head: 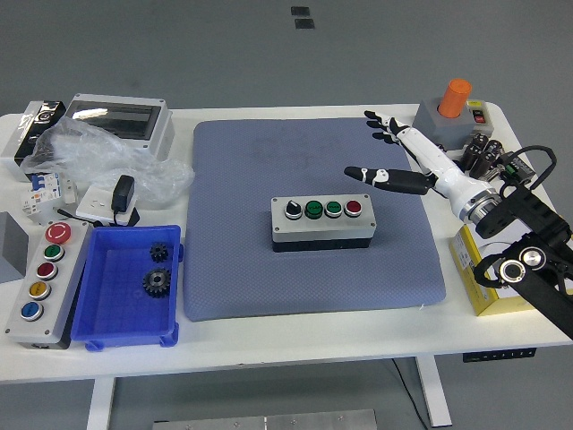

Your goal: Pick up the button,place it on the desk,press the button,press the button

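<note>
Hand open, fingers spread, holding nothing; hovers up and right of the box, clear of it. Box sits flat mid-mat, same spot as before. Can't tell how many presses are done. Bin with gears left of box, second button panel further left. White table, grey floor beyond.

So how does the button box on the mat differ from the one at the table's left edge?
The button box on the mat lies crosswise on the blue-grey mat, its row running left to right; the left button box sits on the bare table, its row running front to back. The mat box shows a black knob, two green buttons and a red; the left one shows red, green, red, yellow and blue. Both are grey boxes, neither being touched now.
</note>
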Controlling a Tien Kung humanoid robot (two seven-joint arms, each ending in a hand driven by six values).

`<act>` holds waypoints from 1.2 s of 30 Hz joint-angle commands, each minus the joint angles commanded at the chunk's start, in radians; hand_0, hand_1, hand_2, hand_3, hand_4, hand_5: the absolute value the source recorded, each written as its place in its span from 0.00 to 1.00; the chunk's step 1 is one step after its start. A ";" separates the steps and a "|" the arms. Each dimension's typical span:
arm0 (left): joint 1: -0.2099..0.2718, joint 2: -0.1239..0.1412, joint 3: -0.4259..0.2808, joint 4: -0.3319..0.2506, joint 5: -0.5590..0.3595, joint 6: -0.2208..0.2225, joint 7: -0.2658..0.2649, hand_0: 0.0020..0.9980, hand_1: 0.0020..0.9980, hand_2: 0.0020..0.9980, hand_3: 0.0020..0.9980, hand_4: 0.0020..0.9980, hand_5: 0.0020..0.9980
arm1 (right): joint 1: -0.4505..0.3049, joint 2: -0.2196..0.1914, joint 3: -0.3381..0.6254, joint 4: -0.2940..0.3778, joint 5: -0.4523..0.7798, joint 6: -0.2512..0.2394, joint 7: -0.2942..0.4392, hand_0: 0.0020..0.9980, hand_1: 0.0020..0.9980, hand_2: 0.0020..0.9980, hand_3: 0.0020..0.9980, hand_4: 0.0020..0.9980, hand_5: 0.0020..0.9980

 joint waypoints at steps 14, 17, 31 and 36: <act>0.000 0.000 -0.006 0.000 0.004 -0.002 0.003 0.71 0.75 0.68 0.70 0.73 0.48 | -0.012 -0.005 0.041 -0.003 0.155 -0.010 0.067 0.92 0.89 0.92 0.99 1.00 0.64; 0.001 -0.001 -0.005 0.000 0.003 -0.002 0.004 0.71 0.75 0.68 0.70 0.73 0.49 | -0.011 -0.006 0.044 -0.001 0.163 -0.010 0.070 0.90 0.88 0.90 0.97 1.00 0.65; 0.001 -0.001 -0.007 0.001 0.006 -0.004 0.006 0.71 0.75 0.68 0.71 0.74 0.49 | -0.018 -0.006 0.076 0.009 0.170 -0.013 0.077 0.90 0.87 0.90 0.97 1.00 0.66; 0.002 -0.002 -0.006 0.001 0.005 -0.006 0.008 0.71 0.75 0.68 0.72 0.75 0.49 | -0.021 -0.008 0.084 0.010 0.182 -0.013 0.084 0.90 0.87 0.90 0.97 1.00 0.66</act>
